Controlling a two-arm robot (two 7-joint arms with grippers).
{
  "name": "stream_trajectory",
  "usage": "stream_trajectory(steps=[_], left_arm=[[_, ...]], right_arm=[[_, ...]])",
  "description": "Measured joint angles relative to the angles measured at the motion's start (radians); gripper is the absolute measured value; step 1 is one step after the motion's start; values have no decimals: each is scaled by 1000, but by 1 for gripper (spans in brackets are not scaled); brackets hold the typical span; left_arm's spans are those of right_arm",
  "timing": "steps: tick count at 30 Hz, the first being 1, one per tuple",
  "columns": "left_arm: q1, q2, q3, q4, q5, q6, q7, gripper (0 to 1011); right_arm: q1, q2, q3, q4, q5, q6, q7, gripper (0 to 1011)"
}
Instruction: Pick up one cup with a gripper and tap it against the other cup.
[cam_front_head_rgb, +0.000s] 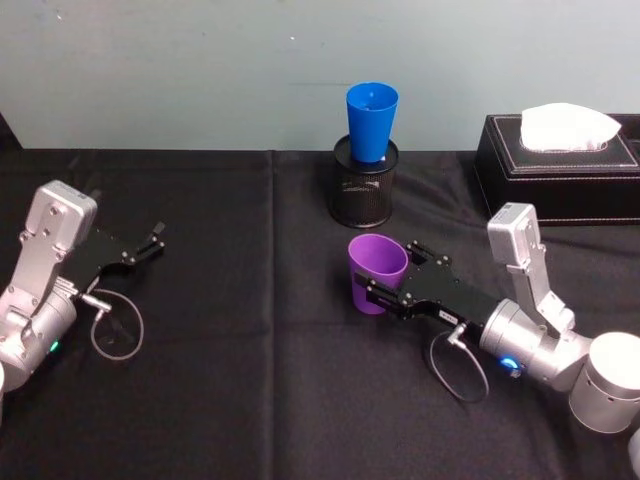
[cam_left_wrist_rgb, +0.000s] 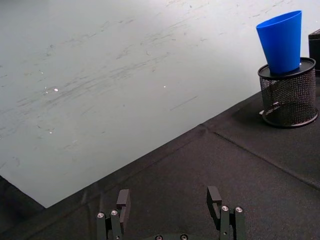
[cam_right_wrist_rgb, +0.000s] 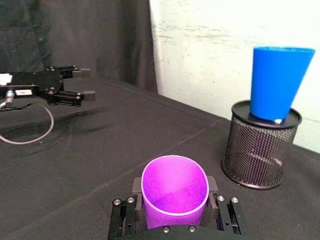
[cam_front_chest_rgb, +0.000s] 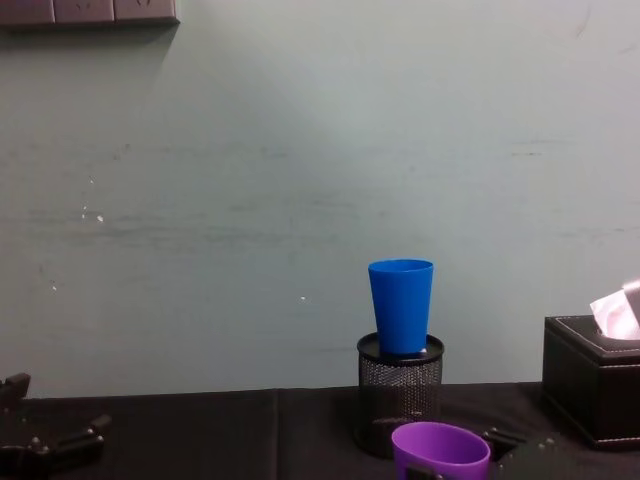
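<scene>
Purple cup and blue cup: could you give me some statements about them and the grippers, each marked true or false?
1. The purple cup sits between the right gripper's jaws. True.
2. The blue cup stands on the tablecloth. False: it stands mouth up in the black mesh pen holder.
3. The left gripper holds a cup. False: its jaws are open and empty, off to the left.
4. The two cups touch. False: the blue one is apart, farther back and higher.
5. A black tissue box sits right of the pen holder. True.
</scene>
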Motion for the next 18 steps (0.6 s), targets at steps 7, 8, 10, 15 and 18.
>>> stream_trajectory(steps=[7, 8, 10, 15, 18], left_arm=[[0, 0, 0, 0, 0, 0, 0, 1005], [0, 0, 0, 0, 0, 0, 0, 1005], [0, 0, 0, 0, 0, 0, 0, 1005], [0, 0, 0, 0, 0, 0, 0, 1005], [0, 0, 0, 0, 0, 0, 0, 1005]], right_arm=[[-12, 31, 7, -95, -4, 59, 2, 729], [-12, 31, 7, -95, -4, 59, 2, 729], [-13, 46, 11, -138, 1, 95, 2, 729], [-10, 70, 20, -212, 22, 159, -2, 729], [-6, 82, 25, -245, 33, 189, -6, 729]])
